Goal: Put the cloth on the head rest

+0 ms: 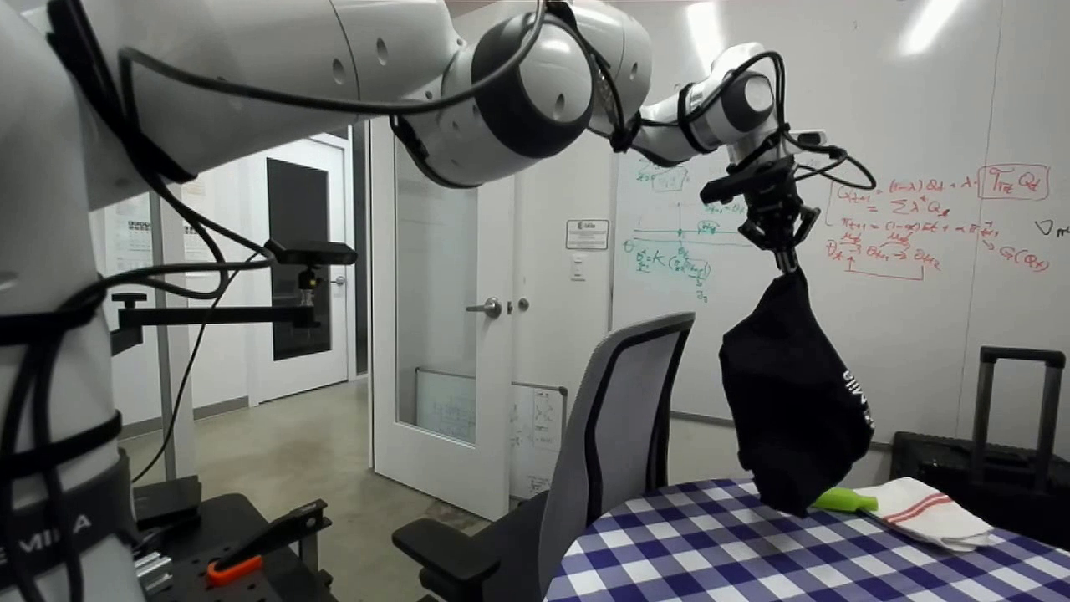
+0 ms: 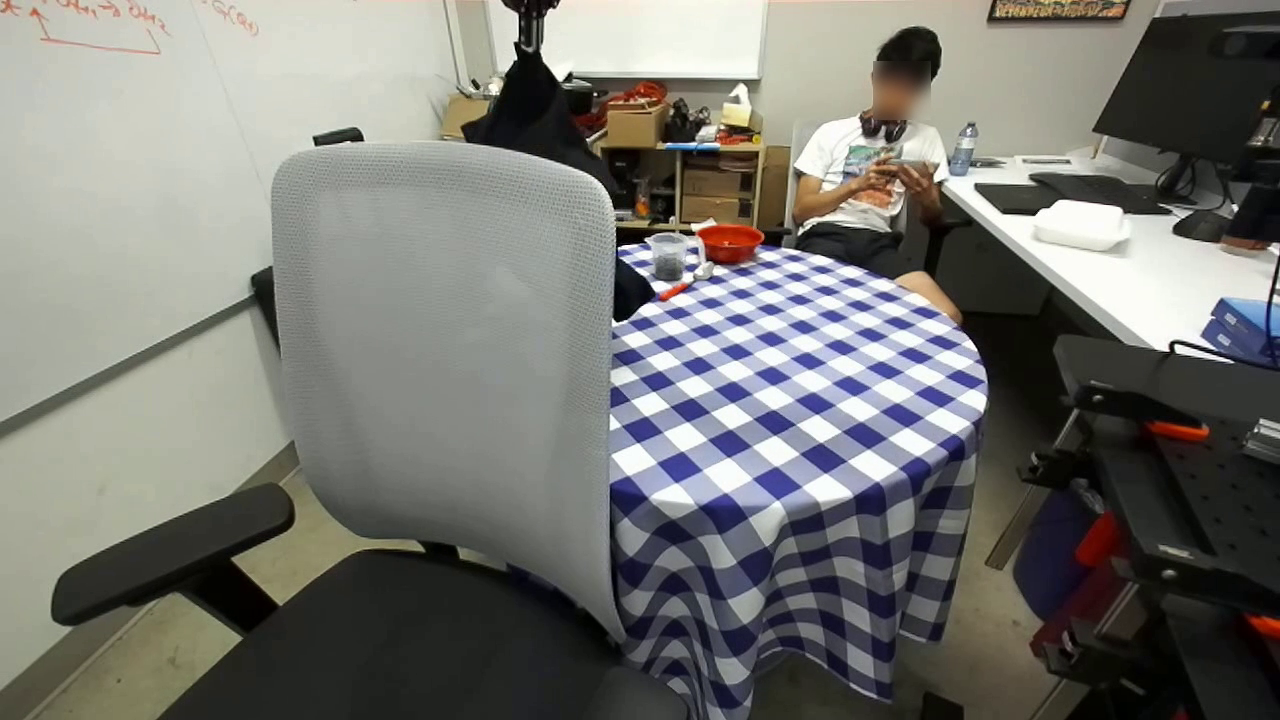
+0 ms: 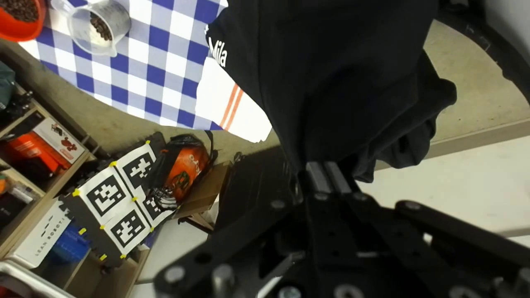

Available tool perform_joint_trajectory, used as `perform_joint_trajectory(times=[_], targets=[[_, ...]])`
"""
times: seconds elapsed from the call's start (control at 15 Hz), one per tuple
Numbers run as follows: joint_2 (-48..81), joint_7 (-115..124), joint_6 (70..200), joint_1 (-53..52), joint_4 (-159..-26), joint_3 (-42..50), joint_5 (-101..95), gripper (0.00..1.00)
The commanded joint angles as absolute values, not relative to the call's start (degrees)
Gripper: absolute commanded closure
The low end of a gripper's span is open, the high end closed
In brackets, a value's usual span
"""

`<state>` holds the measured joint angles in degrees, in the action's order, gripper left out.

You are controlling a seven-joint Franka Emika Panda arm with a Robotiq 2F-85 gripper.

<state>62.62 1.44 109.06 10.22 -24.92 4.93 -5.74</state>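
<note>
The gripper (image 1: 786, 261) is clamped on the cloth (image 1: 794, 405), its 2 slim grey fingers (image 3: 318, 178) pressed close side by side around a pinch of fabric. The cloth is matt black and limp, narrow at the grip, fuller in the middle and tapering below, with white "Mila" lettering along 1 edge. The wrist view shows it falling in deep folds, rumpled near the fingers.

In an exterior view the cloth hangs apart from the head rest (image 2: 440, 152), with background visible between them, and its pinched end is the higher. The head rest is the smooth, rounded top of the chair (image 2: 440, 340), whose curved back is fine grey mesh. The lower tip of the cloth overlaps the tablecloth (image 1: 660, 543); whether it touches cannot be told.

The tablecloth is blue-and-white check, flat over a round top and rippling at the hem. On it lie a soft white towel (image 1: 936, 514) with 2 red stripes, a smooth lime-green object (image 1: 844, 500) just beside it, a clear cup (image 2: 668, 260) of dark bits, a round red bowl (image 2: 730, 243) and a red-handled spoon (image 2: 686, 284).
</note>
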Motion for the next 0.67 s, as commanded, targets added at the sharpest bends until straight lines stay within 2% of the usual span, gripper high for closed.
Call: perform_joint_trajectory(times=[0.0, 0.13, 0.2, 0.33, 0.6], targets=[[59.6, -5.3, 103.4, 9.6, -27.5, 3.9, -4.9, 0.97], [61.0, -6.8, 100.5, 8.4, -29.0, 4.3, -5.9, 0.97], [65.1, -7.9, 95.9, 8.0, -23.3, 4.4, -6.2, 0.97], [66.1, -9.1, 91.5, 7.2, -22.9, 5.1, -7.3, 0.97], [61.3, -7.6, 93.9, 7.5, -25.3, 5.4, -7.2, 0.97]])
